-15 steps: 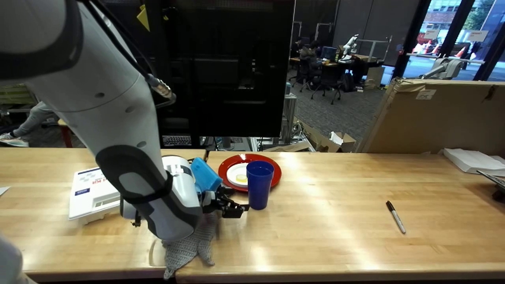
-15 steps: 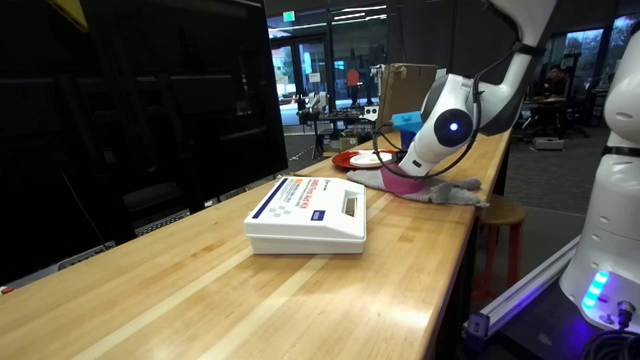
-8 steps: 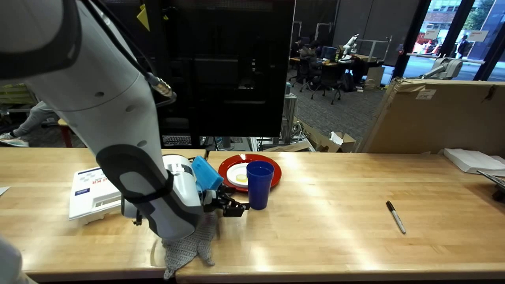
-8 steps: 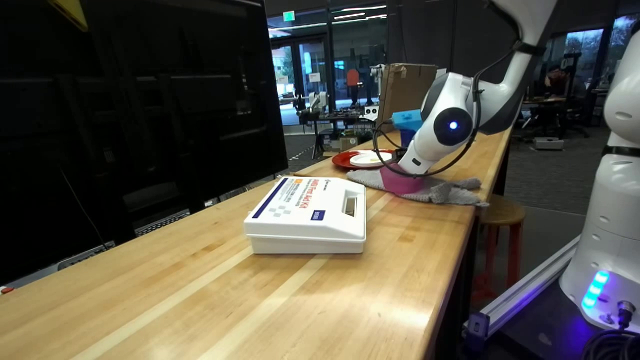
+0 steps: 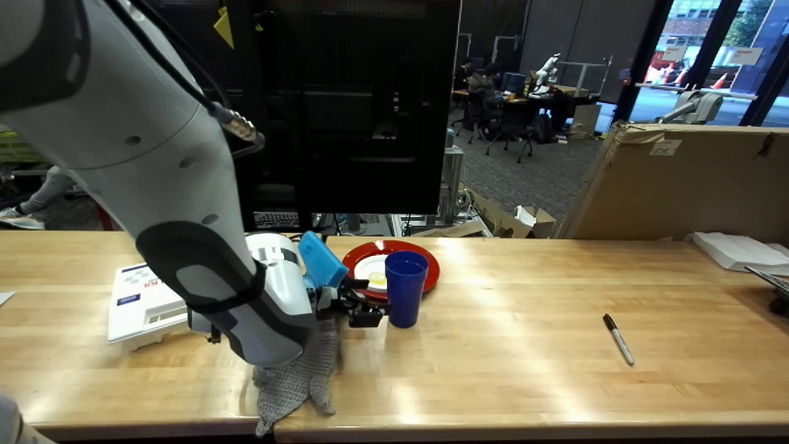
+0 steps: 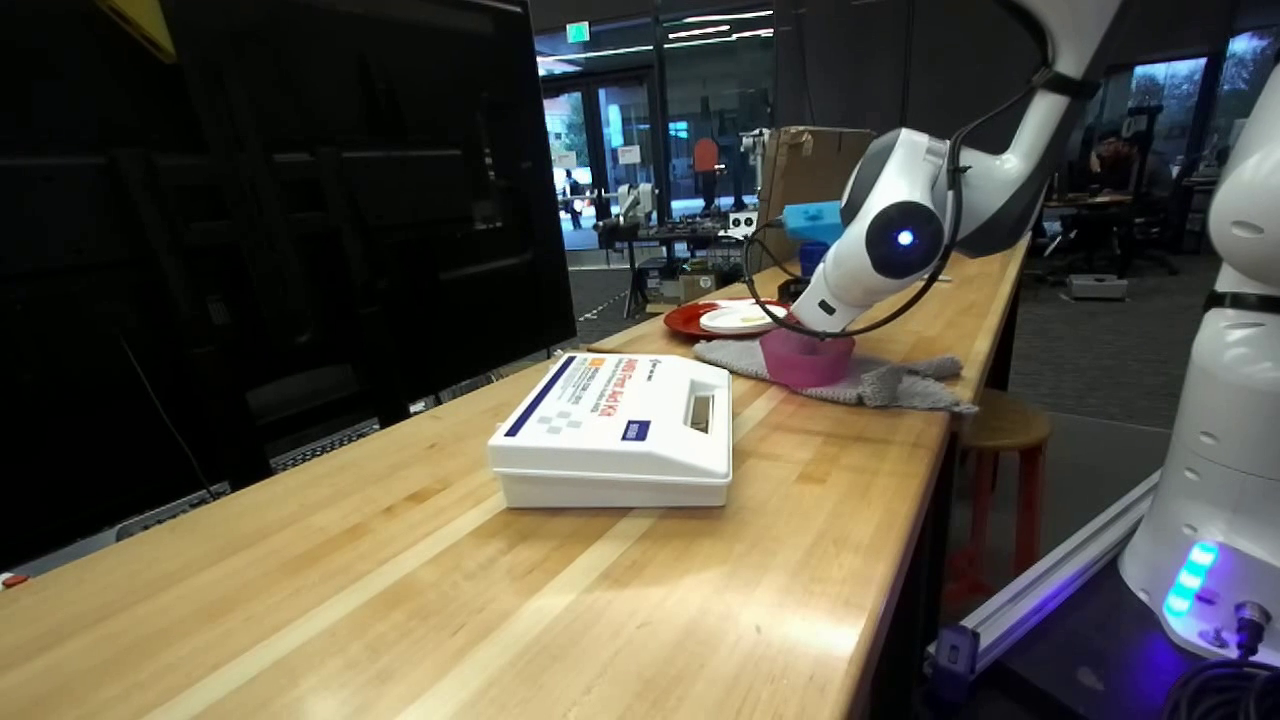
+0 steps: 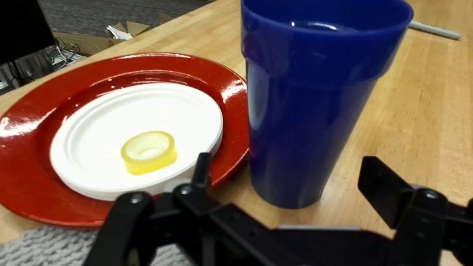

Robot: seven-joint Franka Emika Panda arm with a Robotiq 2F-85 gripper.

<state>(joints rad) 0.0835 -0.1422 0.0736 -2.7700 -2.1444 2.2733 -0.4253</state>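
My gripper [image 7: 288, 171] is open and points level, low over the table, with nothing held. Straight ahead of it stands an upright dark blue cup [image 7: 306, 103]. In the wrist view bare table shows between the cup's base and each of the fingers [image 7: 384, 188]. From an exterior view, the gripper [image 5: 370, 301] is at the cup's [image 5: 407, 290] near side; contact cannot be told. Left of the cup, a red plate [image 7: 22, 173] carries a white plate [image 7: 103, 125] with a yellow tape roll [image 7: 147, 157] on it.
Beneath the wrist, a pink bowl [image 6: 805, 358] sits on a grey cloth [image 6: 900, 385]. A white first aid kit [image 6: 610, 440] lies on the table behind the arm. Farther off are a marker [image 5: 618, 339] and a cardboard box [image 5: 684, 185]. A black screen [image 5: 351, 111] stands behind the table.
The arm and gripper have risen a little during the last half second, and more of the pink bowl shows below the wrist. Cup and plates have stayed put.
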